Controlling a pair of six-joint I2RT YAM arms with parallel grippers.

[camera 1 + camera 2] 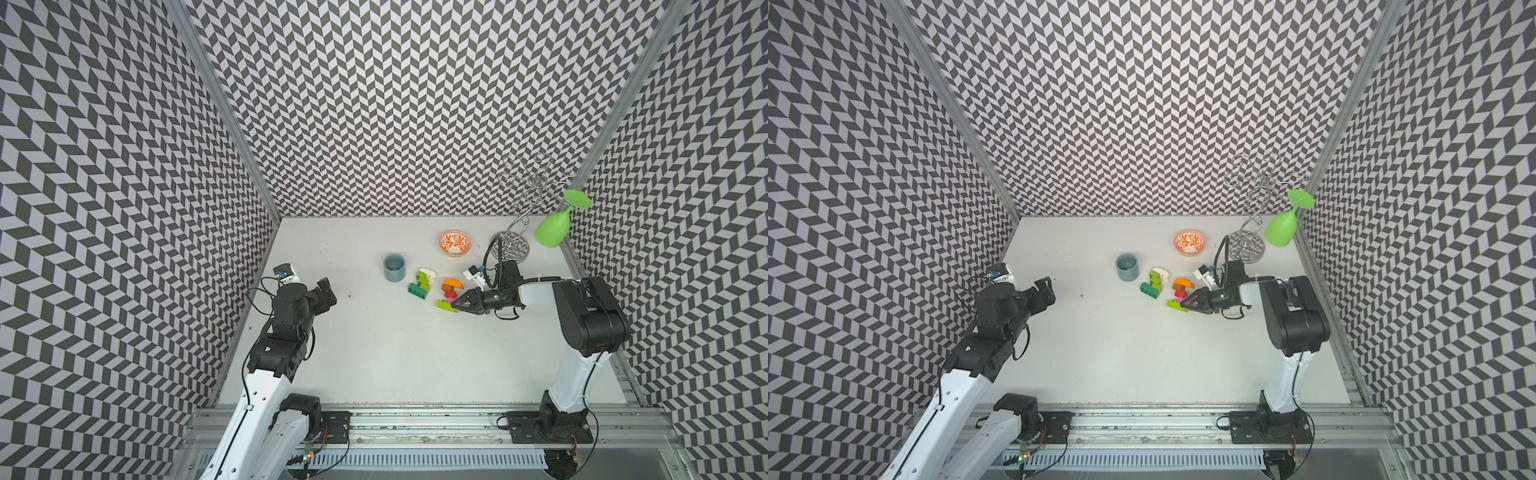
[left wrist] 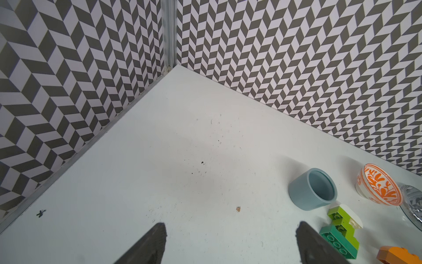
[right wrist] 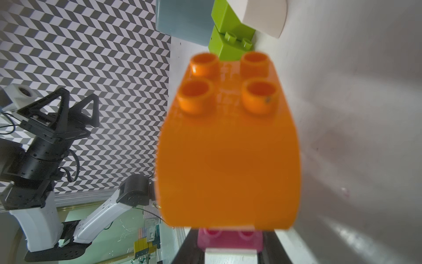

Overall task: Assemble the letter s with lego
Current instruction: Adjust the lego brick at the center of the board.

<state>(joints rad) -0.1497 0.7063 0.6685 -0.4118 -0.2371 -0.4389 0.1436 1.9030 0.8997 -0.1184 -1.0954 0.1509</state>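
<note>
The right gripper is clamping narrowly on a pink brick beside the orange brick, at three o'clock of the table's centre. The green bricks are lying at nine o'clock of them, the cup at ten. The left gripper is hanging wide open, empty, well apart at nine o'clock.

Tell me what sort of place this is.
Probably a robot manipulation test cell. Chevron-patterned walls box in a white table, the left arm and right arm are mounted on an aluminium rail, and staged props lie about: lego bricks, a cup, a bowl.
</note>
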